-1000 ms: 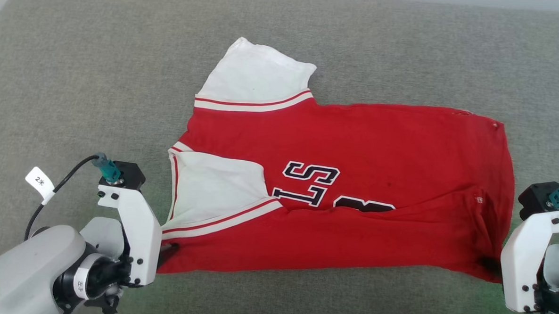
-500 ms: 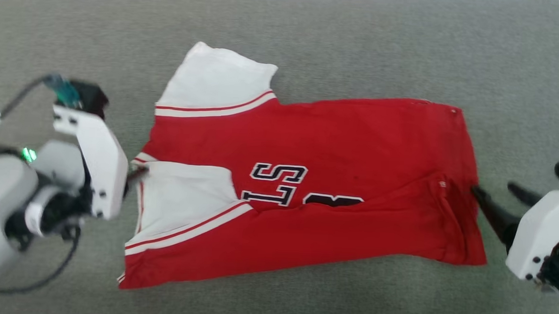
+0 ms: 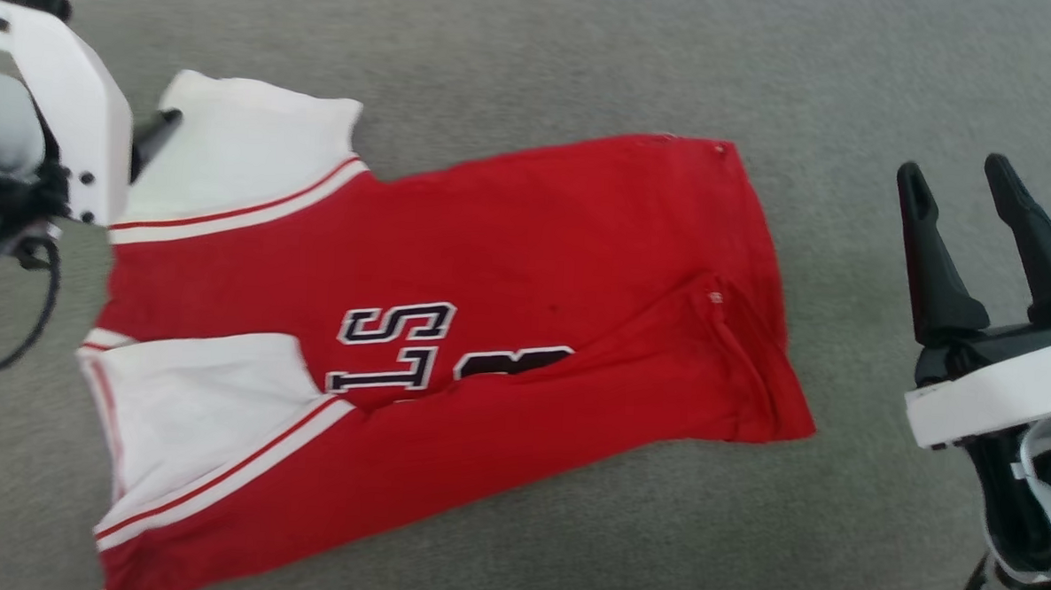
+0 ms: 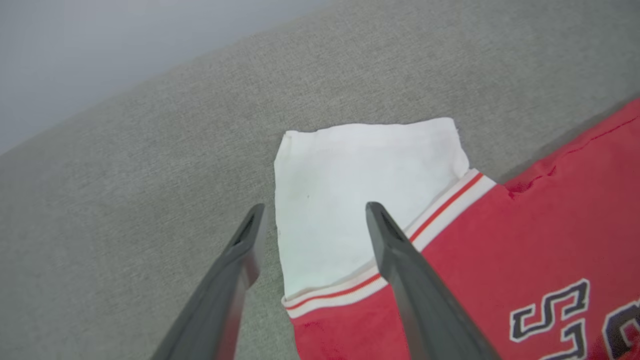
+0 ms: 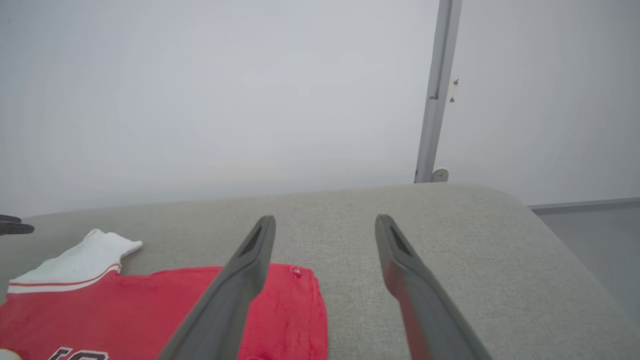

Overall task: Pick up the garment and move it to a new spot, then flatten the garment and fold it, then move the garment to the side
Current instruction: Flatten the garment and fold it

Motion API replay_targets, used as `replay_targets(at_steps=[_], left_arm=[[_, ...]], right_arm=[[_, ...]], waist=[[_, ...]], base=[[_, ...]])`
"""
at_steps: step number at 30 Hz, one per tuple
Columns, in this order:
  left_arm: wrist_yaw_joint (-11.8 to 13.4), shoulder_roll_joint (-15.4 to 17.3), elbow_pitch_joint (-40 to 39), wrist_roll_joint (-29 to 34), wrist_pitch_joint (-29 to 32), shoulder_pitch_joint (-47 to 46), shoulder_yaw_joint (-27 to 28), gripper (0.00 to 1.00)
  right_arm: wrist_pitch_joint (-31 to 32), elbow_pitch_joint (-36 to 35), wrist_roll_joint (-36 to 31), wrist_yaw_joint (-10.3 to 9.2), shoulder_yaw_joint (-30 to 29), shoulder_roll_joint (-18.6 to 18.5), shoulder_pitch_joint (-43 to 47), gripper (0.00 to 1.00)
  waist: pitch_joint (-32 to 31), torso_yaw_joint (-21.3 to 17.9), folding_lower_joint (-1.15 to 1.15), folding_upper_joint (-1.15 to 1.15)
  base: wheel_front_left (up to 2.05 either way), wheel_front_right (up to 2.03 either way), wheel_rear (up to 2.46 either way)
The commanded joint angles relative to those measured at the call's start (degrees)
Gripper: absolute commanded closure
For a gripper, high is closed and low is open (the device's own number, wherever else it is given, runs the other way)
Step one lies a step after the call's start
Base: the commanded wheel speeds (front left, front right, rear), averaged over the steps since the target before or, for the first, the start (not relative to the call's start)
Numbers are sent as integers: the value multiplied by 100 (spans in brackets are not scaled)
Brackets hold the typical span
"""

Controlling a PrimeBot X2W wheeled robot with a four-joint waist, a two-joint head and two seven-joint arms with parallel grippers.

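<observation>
The garment [image 3: 491, 267] is lying half-folded on the grey desk [image 3: 589, 58], with its black letters partly covered. Its near corners, where both tools were sitting a second ago, are being left free. The left tool [image 4: 315, 207] is being held spread above the far white sleeve, seemingly without touching it. The right tool [image 3: 954, 167] is being held released, fingers wide, well apart from the hem.

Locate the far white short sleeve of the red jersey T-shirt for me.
The white sleeve lies flat on the grey fabric surface at the head view's upper left, directly ahead of the left arm's open jaws.
</observation>
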Motion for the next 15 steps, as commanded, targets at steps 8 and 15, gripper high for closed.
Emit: replay_targets(at_steps=[8, 15], left_arm=[[-374, -179, 1146, 191, 121, -496, -98, 0], [-371, -488, 2241, 255, 387, -747, -218, 0]], right_arm=[[-712, 157, -27, -3, 344, 154, -119, 0], [-482, 423, 106, -3, 605, 82, -359, 0]], waist=[[540, -598, 0, 0], [843, -751, 0, 0]], base=[[0, 0, 0], [0, 0, 0]])
